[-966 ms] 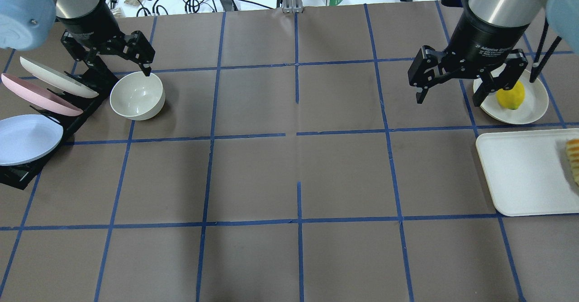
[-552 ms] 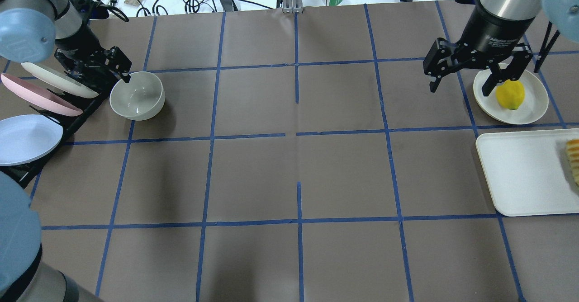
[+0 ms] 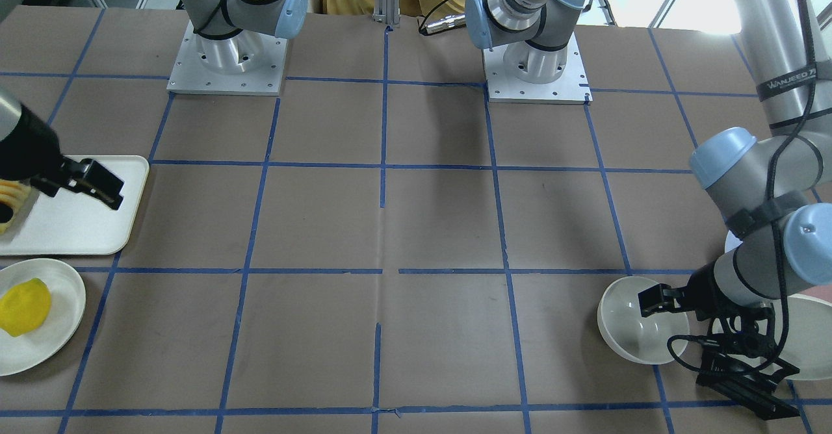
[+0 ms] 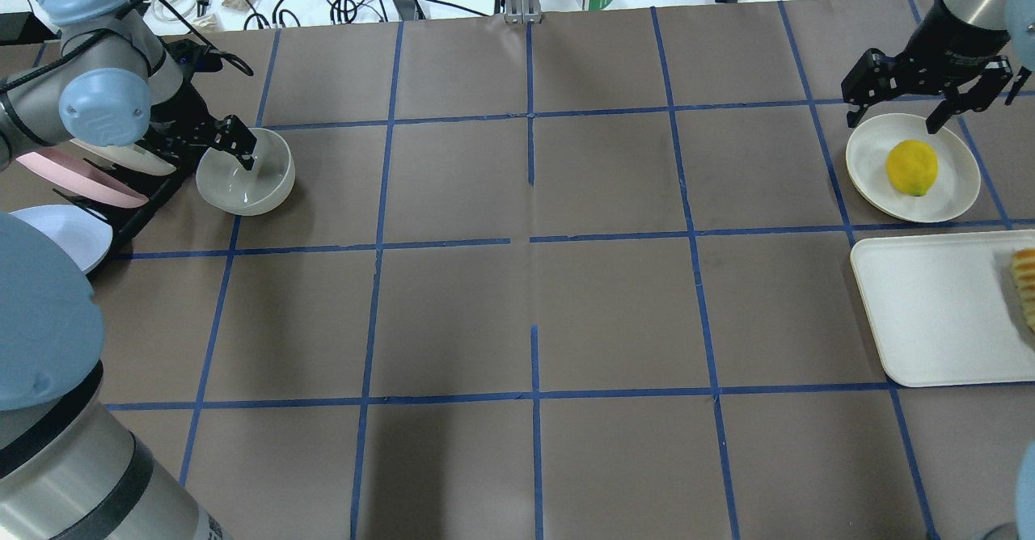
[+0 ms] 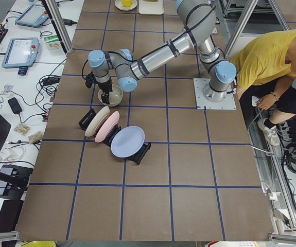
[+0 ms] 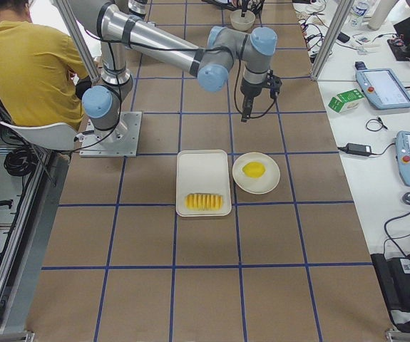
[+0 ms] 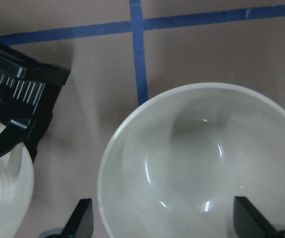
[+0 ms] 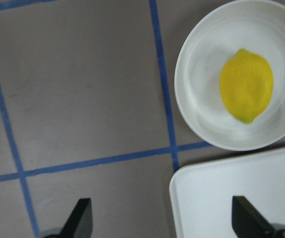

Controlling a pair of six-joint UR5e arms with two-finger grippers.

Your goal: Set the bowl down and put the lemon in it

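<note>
The cream bowl (image 4: 245,175) stands upright at the table's far left, next to a plate rack; it also shows in the front view (image 3: 640,330). My left gripper (image 4: 225,148) is open at the bowl. In the left wrist view (image 7: 164,220) one finger is outside the bowl's rim (image 7: 201,163) and the other is over its inside. The yellow lemon (image 4: 912,167) lies on a flat cream plate (image 4: 869,160) at the far right. My right gripper (image 4: 897,110) is open and empty above the plate's far edge. The right wrist view shows the lemon (image 8: 246,85) ahead of it.
A black rack (image 4: 141,204) with cream, pink and blue plates stands just left of the bowl. A white tray (image 4: 930,314) with orange-yellow sliced food (image 4: 1025,281) lies near the lemon's plate. Cables and boxes lie beyond the far edge.
My left gripper has come down, so one finger is now inside the bowl. My right gripper has moved to the far right, above the plate's far edge. Bowl and lemon have not moved.
</note>
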